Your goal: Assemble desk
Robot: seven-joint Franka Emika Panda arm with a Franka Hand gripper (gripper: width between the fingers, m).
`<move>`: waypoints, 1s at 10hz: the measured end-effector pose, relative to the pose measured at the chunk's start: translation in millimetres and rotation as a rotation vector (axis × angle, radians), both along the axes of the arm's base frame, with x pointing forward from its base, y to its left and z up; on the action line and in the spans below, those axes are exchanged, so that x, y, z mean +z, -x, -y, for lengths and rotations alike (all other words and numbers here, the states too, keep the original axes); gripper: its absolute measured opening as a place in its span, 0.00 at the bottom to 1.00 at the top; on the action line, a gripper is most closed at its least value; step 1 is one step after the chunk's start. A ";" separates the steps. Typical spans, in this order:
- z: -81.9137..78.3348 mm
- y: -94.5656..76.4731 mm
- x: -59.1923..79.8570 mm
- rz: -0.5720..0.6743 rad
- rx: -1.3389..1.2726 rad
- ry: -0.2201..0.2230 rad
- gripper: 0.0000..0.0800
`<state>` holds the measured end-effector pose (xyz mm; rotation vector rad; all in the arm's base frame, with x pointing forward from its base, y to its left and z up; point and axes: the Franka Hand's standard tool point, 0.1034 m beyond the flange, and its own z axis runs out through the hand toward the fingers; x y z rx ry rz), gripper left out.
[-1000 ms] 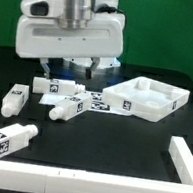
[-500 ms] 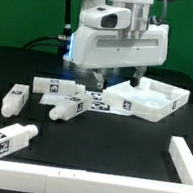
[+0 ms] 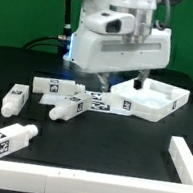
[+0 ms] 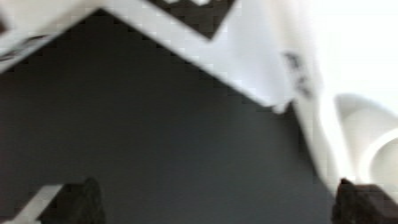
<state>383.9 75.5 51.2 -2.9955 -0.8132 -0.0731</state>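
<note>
I read the end effector (image 3: pixel 122 80) as spread wide and holding nothing. In the wrist view the end effector (image 4: pixel 222 200) shows only as two dark fingertips (image 4: pixel 80 198) set far apart, with bare dark table (image 4: pixel 160 130) between them. That picture is blurred. White shapes with black tag patches cross it, and I cannot tell which parts they are.

In the exterior view the end effector hangs under the arm (image 3: pixel 118 42), whose bulky white body fills the far middle of the scene. The fingertips sit low over the table (image 3: pixel 96 150), above the spot where the marker board (image 3: pixel 101 103) meets the desk top (image 3: pixel 153 99). I cannot tell whether they touch anything.

The desk top lies flat on the table to the exterior view's right of the end effector, rim up, with a square tag on its near side. None of the legs is fitted.
- The middle leg (image 3: pixel 71 106) lies on its side across the left part of the marker board.
- The far leg (image 3: pixel 51 86) lies just beyond the middle leg.
- The left leg (image 3: pixel 13 97) lies further to the exterior view's left, apart from those two.
- The near leg (image 3: pixel 4 142) lies well apart from the rest, at the near left.

A white rail (image 3: pixel 183 161) stands at the near right and runs along the table's near edge.
</note>
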 end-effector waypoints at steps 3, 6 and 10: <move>-19.6 8.7 -1.5 0.091 0.048 -0.005 0.81; -17.8 3.1 -13.8 0.131 0.213 0.004 0.81; -15.2 4.9 -23.9 0.119 0.230 0.006 0.81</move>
